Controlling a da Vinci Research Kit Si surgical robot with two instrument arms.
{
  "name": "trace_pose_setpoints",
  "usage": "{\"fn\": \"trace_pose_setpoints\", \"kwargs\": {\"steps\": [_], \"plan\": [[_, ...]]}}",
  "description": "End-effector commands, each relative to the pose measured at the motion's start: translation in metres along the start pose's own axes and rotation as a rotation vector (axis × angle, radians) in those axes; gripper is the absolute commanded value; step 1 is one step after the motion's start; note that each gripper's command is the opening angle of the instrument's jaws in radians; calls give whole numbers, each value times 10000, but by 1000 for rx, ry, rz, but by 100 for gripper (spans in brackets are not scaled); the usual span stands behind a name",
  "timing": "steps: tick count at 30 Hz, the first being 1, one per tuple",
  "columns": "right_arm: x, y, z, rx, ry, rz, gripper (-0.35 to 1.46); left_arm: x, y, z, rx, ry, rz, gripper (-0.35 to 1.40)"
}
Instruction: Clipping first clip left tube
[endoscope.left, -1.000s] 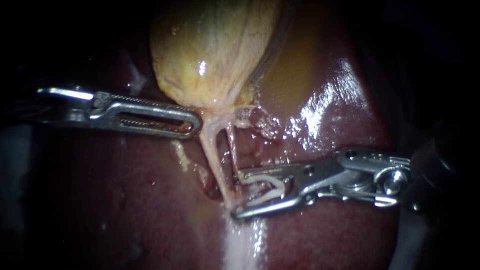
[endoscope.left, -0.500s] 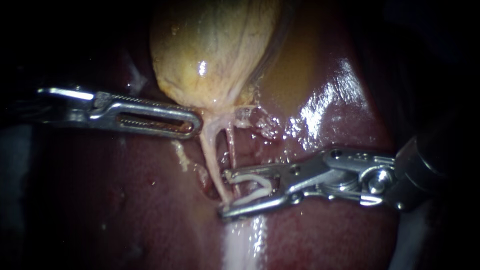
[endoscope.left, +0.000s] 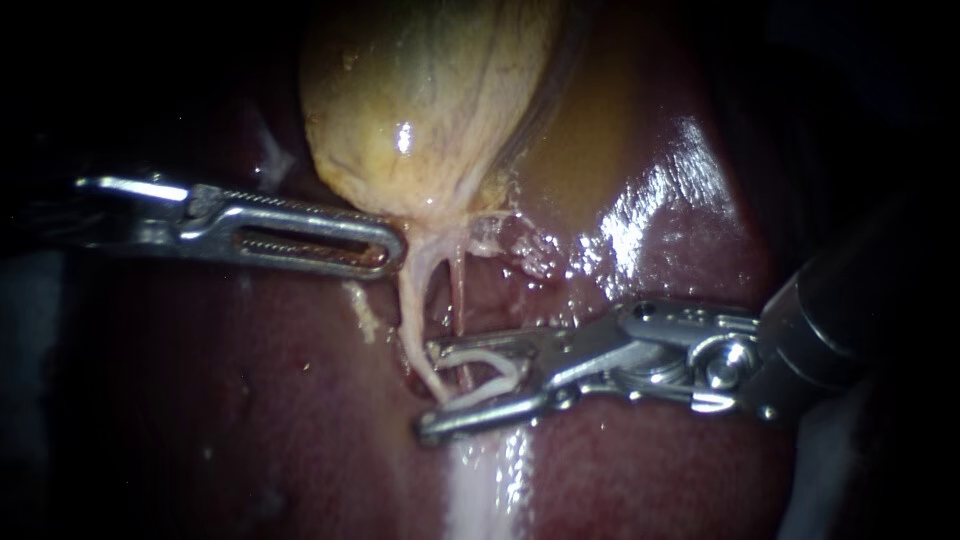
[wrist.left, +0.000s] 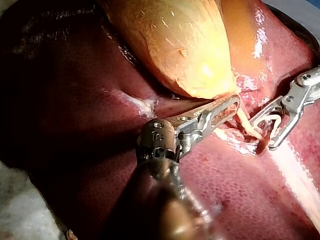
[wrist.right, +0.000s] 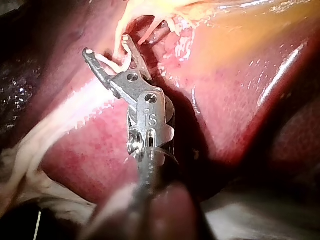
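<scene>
The yellow gallbladder (endoscope.left: 430, 100) lies on the dark red liver (endoscope.left: 230, 400). From its neck two tubes run down: the pale left tube (endoscope.left: 410, 310) and a thin reddish right tube (endoscope.left: 460, 290). My left instrument (endoscope.left: 393, 250) comes in from the left, its slotted jaws shut on tissue at the gallbladder's neck (wrist.left: 231, 103). My right instrument (endoscope.left: 428, 392) has its jaws open with a white clip (endoscope.left: 490, 372) seated in them. Only the left tube lies between these jaws, near their tips (wrist.right: 106, 47).
A pale band of tissue (endoscope.left: 480, 490) runs down the liver below the right instrument's jaws. Wet, frayed tissue (endoscope.left: 520, 250) sits right of the gallbladder's neck. The right instrument's dark shaft (endoscope.left: 850, 310) fills the right side.
My right instrument has slid left along the liver, so its open jaws with the clip now reach past the left tube. The left instrument has stayed where it was.
</scene>
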Motion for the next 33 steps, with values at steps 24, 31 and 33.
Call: {"fn": "trace_pose_setpoints", "kwargs": {"steps": [24, 31, 33], "plan": [[-12, -17, 26, 81, -15, -13, 49, 0, 0, 0, 0, 0, 0, -35], [-15, -14, 36, 84, -11, -4, 49, 0, 0, 1, 0, 0, 0, -35], [-15, -14, 39, 86, -12, -5, 49, 0, 0, 1, 1, 1, 0, -35]]}}
